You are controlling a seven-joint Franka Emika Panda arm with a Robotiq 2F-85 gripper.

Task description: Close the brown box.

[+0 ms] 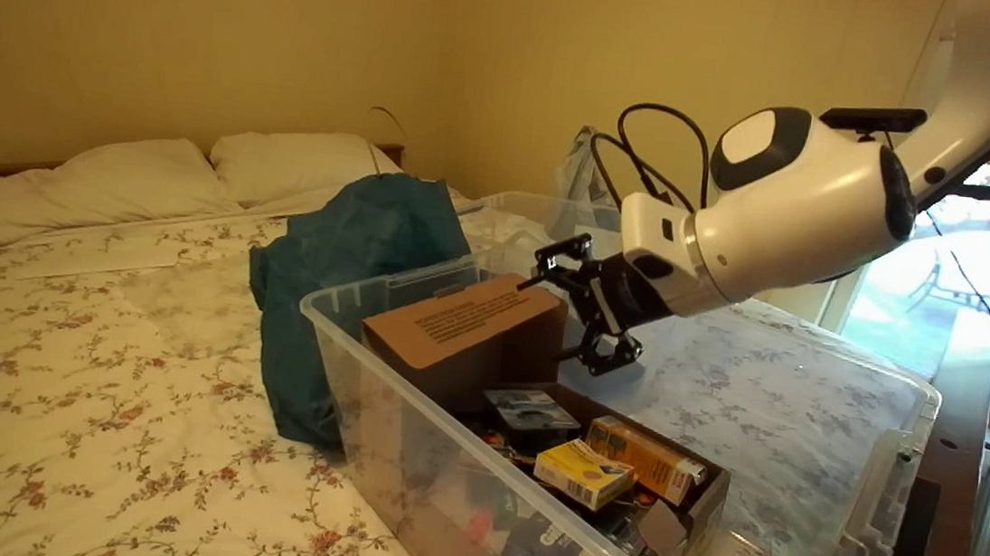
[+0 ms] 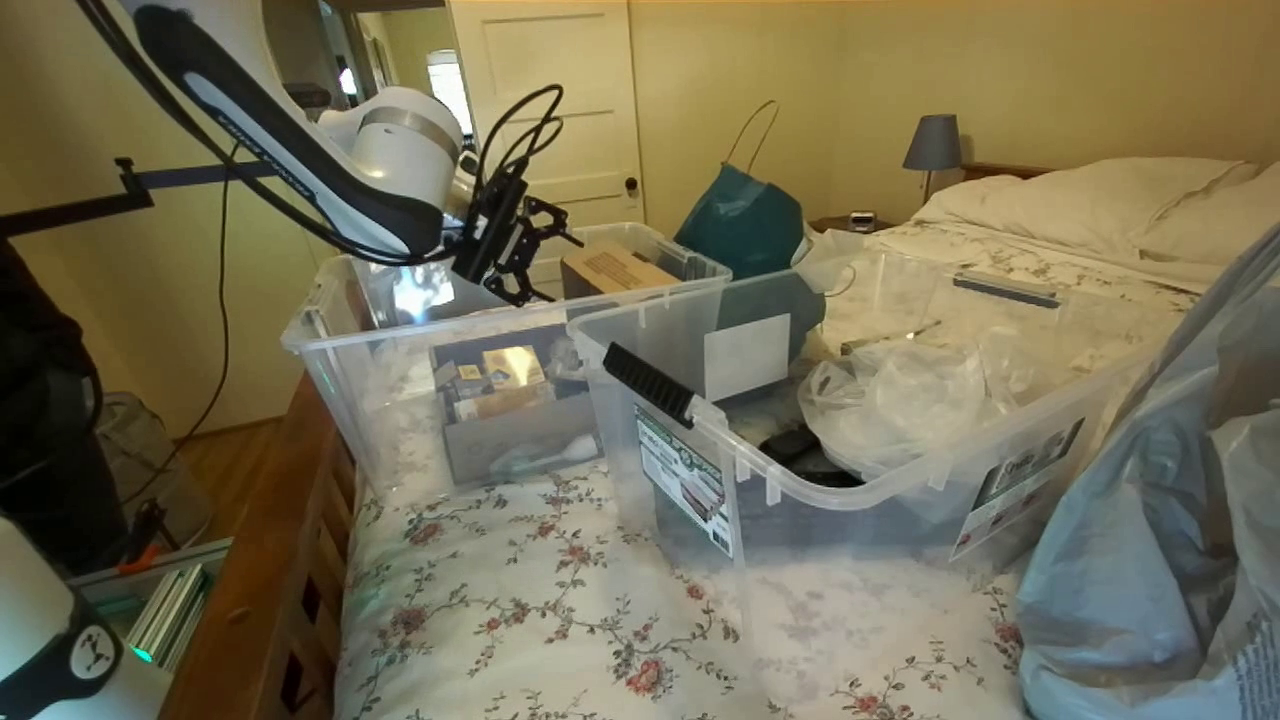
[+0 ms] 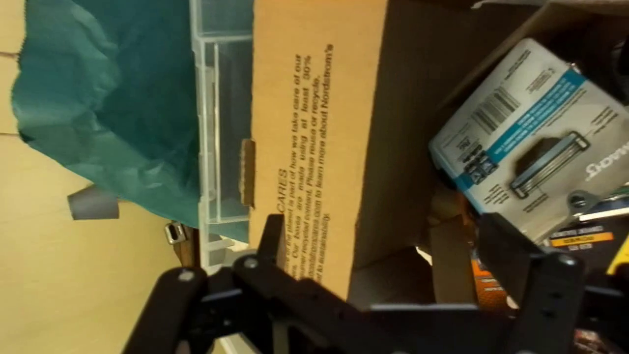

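Nowhere near done imo: the brown box sits in the clear tub with its lid standing up. My hand is spread wide by it, not pinching anything; can't tell if I'm touching. Looks like the whole swing-shut is left.

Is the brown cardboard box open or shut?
Open: the brown cardboard box has its printed brown lid raised, showing a rectangular yellow carton inside.
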